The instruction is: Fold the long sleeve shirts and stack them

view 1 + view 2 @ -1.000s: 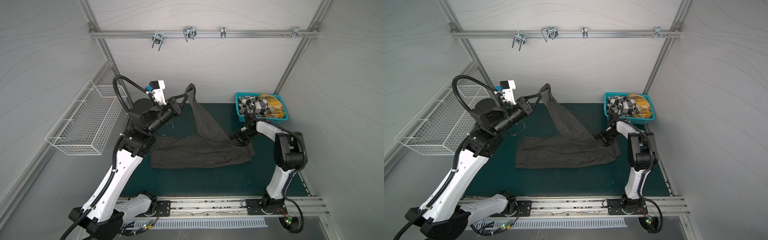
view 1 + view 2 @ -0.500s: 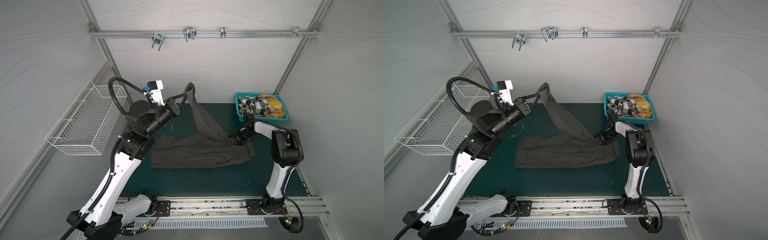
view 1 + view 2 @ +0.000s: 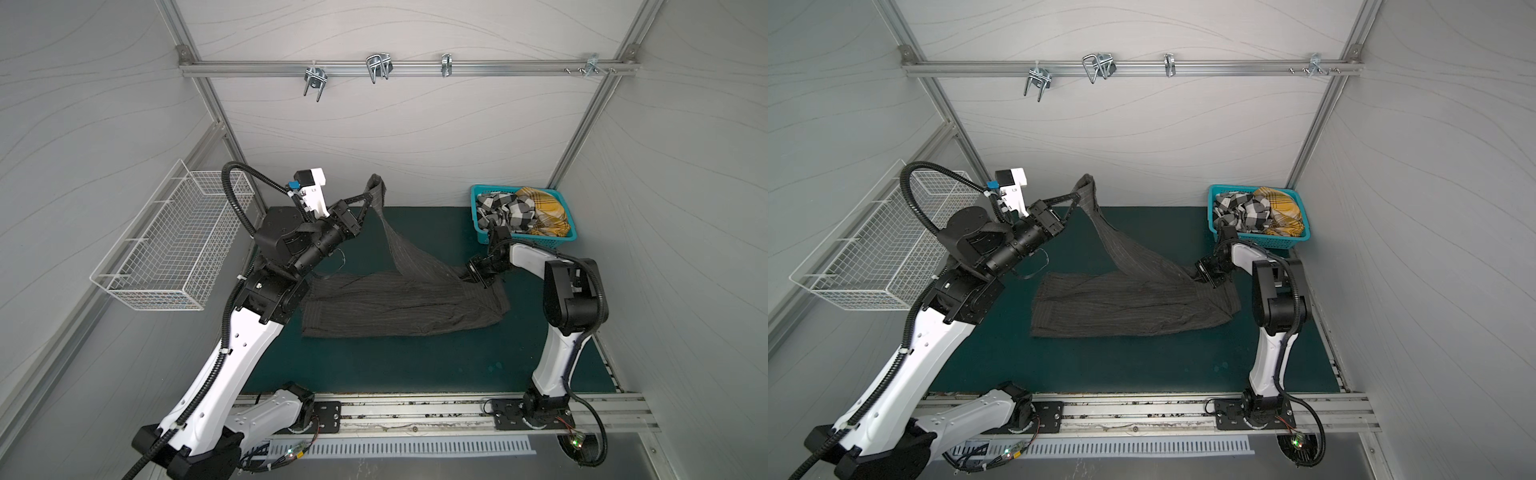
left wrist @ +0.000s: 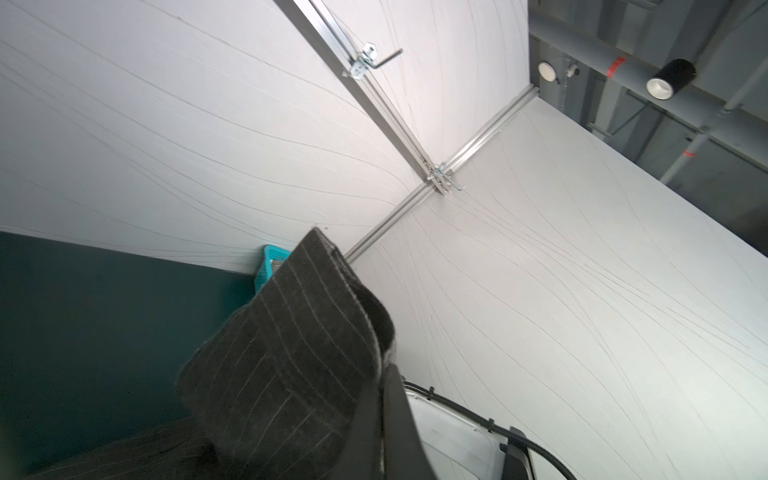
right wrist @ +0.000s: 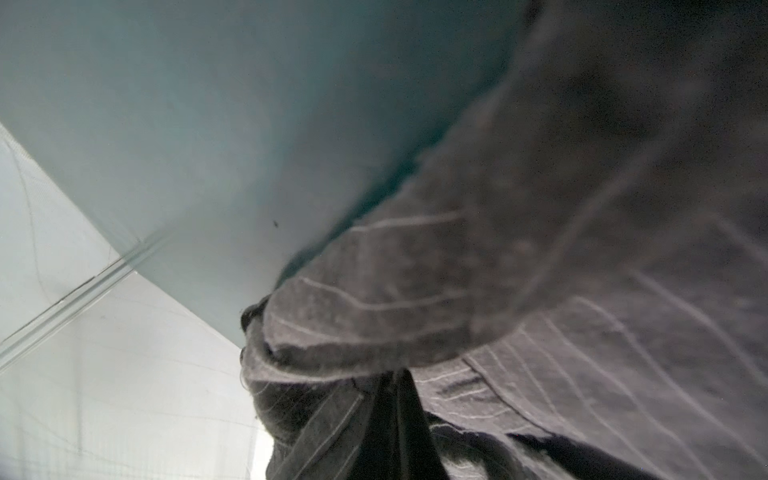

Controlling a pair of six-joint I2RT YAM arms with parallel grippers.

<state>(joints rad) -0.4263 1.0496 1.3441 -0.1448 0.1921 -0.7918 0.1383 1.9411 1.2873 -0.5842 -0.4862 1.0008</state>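
A dark charcoal pinstriped long sleeve shirt (image 3: 399, 307) (image 3: 1125, 307) lies spread on the green mat. One long part of it rises to the back, where my left gripper (image 3: 368, 195) (image 3: 1077, 195) is shut on its end and holds it up. The left wrist view shows the striped cloth (image 4: 291, 353) draped over the closed left gripper (image 4: 384, 370). My right gripper (image 3: 467, 276) (image 3: 1198, 276) is low at the shirt's right end, shut on a fold of cloth (image 5: 540, 249) pinched at the right gripper (image 5: 397, 376). A black-and-white checked shirt (image 3: 505, 210) and a mustard plaid shirt (image 3: 544, 208) lie crumpled in the basket.
The teal plastic basket (image 3: 482, 237) (image 3: 1283, 241) stands at the back right corner of the mat, just behind the right arm. A white wire basket (image 3: 166, 245) hangs on the left wall. A rail with metal hooks (image 3: 378, 68) runs across the back wall.
My right gripper has closed on the shirt's right end. The left arm has drawn back a little, still holding the raised end.
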